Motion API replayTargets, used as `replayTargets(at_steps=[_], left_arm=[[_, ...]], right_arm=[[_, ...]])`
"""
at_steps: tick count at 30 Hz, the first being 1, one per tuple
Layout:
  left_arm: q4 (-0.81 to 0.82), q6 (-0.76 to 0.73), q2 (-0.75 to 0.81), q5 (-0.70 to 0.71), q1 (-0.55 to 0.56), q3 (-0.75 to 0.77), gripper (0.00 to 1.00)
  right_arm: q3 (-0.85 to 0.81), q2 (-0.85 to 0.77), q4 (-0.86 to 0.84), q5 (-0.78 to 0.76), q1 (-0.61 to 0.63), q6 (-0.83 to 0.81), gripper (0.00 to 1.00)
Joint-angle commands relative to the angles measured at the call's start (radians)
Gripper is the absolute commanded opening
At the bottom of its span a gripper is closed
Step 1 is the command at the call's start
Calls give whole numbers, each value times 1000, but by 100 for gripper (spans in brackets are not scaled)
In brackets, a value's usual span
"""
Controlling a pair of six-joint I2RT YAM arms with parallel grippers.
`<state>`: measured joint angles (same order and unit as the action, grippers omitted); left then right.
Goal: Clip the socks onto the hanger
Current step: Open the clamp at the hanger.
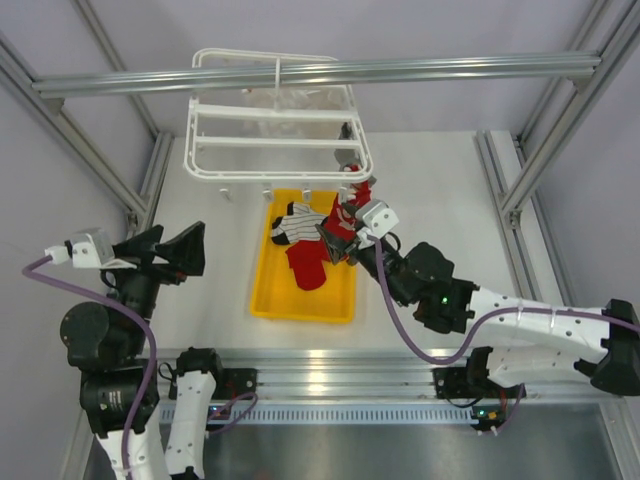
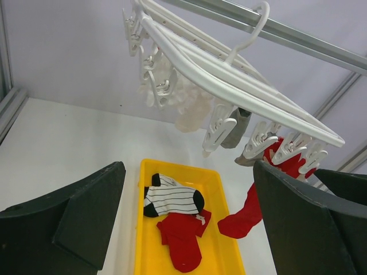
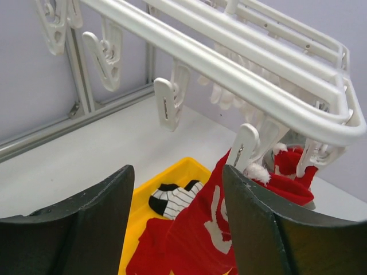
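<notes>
The white hanger (image 1: 280, 140) hangs from a grey beam above the table's back. A red sock with white markings (image 3: 215, 226) hangs from a front clip (image 3: 242, 148), between my right gripper's (image 3: 178, 172) part-open fingers, close to the right finger (image 3: 269, 229). A second red sock (image 3: 292, 163) hangs just behind it. A white striped sock (image 1: 290, 225) and a red sock (image 1: 308, 265) lie in the yellow tray (image 1: 262, 290). My left gripper (image 1: 195, 250) is open and empty, left of the tray. In the left wrist view, the striped sock (image 2: 172, 195) and the hanging red sock (image 2: 246, 215) show.
The grey aluminium beam (image 1: 300, 75) crosses over the hanger. Pale and grey items (image 2: 192, 106) hang from the hanger's inner clips. Several free clips (image 3: 166, 103) dangle along the front bar. Frame rails (image 1: 500, 170) border the table's right and left sides.
</notes>
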<state>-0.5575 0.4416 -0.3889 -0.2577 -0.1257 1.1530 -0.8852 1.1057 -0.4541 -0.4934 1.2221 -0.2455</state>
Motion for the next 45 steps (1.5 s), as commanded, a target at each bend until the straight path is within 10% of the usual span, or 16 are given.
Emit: replayTargets(at_steps=[1,35,45], left_arm=[[91,-11,-22,-3,-6,-12,98],[151,-15,-25,-375,-8,17,98],[177,2,-105,-586,-9,28,90]], right_arm=[[-32,-20,-86,21,16,-12,62],[-146,244,-327,-4,-50,-89,54],[-97,178,-310,95,-56,-110,11]])
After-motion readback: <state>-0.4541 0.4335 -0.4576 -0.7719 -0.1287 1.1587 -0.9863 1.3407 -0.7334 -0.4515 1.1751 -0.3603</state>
